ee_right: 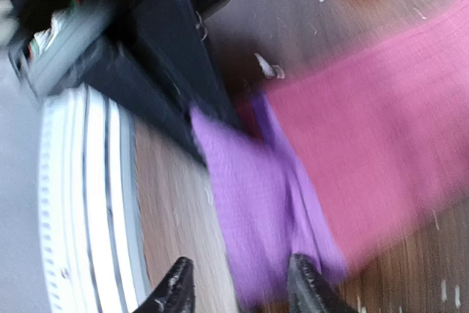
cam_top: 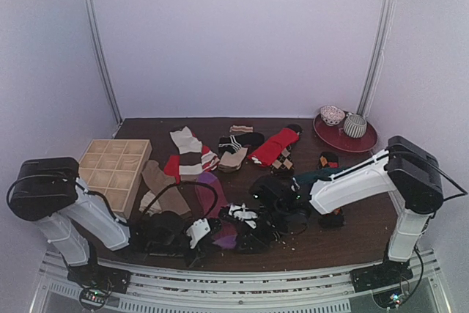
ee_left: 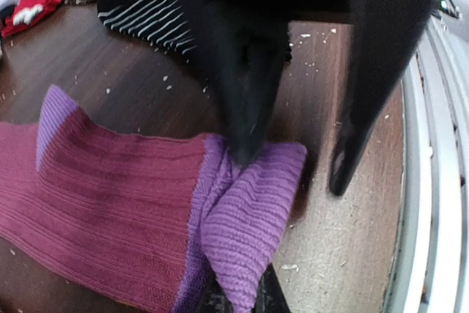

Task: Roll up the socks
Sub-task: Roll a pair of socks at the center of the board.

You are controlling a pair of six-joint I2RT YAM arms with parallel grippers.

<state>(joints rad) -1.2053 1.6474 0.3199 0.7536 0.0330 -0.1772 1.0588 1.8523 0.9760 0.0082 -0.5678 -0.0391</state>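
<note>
A magenta-purple sock (ee_left: 110, 196) lies flat near the table's front edge, its purple cuff (ee_left: 256, 203) bunched up. It also shows in the top view (cam_top: 212, 199) and the right wrist view (ee_right: 366, 122). My left gripper (ee_left: 242, 295) is shut on the cuff's end. My right gripper (ee_right: 238, 284) is open and straddles the cuff from the other side; in the left wrist view (ee_left: 293, 166) one of its fingers presses on the cuff fold. Other socks lie behind: black-and-white striped (cam_top: 240, 139), red (cam_top: 272, 144), tan (cam_top: 165, 192), cream-striped (cam_top: 189, 153).
A wooden compartment box (cam_top: 113, 170) stands at the left. A red plate (cam_top: 366, 143) with two bowls sits at the back right. The white front rail (ee_left: 440, 181) runs close beside both grippers. A black-and-white striped sock (ee_left: 143, 16) lies just behind the work spot.
</note>
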